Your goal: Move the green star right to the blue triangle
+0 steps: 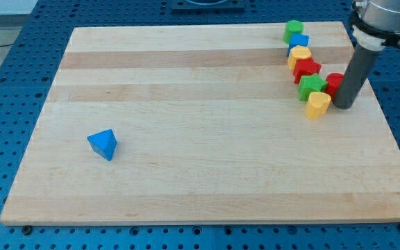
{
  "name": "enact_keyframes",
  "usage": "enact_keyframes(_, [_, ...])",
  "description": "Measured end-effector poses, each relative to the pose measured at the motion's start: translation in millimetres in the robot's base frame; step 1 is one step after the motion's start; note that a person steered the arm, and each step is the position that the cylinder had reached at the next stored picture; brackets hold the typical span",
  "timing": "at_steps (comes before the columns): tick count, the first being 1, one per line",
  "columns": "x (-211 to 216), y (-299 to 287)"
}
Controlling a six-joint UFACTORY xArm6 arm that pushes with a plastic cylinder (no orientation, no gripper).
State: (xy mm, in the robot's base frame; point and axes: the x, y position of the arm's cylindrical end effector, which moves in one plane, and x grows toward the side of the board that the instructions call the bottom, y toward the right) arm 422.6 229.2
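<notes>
- Rod first: no claw on this arm, so nothing opens, closes or grips — just a straight dark rod, and my tip [344, 106] is planted on the board near its right edge.
- Just to the tip's left sits a yellow block [317, 105], rounded, very close or touching; I cannot tell which.
- Up from that, the green star [312, 86] is close to the rod's left, with a red block [335, 82] beside it, partly hidden behind the rod.
- Climbing toward the view's top goes a tight chain: red star [306, 68], second yellow block [299, 55], small blue block [298, 42], green block [294, 30] by the far edge.
- Way over at lower left, well apart from everything, the blue triangle [103, 144] stands alone.
- Underneath it all, a pale wooden board [207, 167] with lengthwise grain serves as counter.
- Around it, a blue perforated base [2, 125] shows on every side.
</notes>
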Motion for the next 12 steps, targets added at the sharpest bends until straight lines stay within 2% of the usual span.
enact_keyframes(2, [-19,2])
enact_keyframes(3, [-18,50])
enact_keyframes(4, [-62,80])
enact_keyframes(5, [-90,47])
enact_keyframes(7, [-29,13])
enact_keyframes(8, [-4,-28])
enact_keyframes(9, [-4,-69])
enact_keyframes(10, [-15,-99])
enact_keyframes(12, [-64,-109])
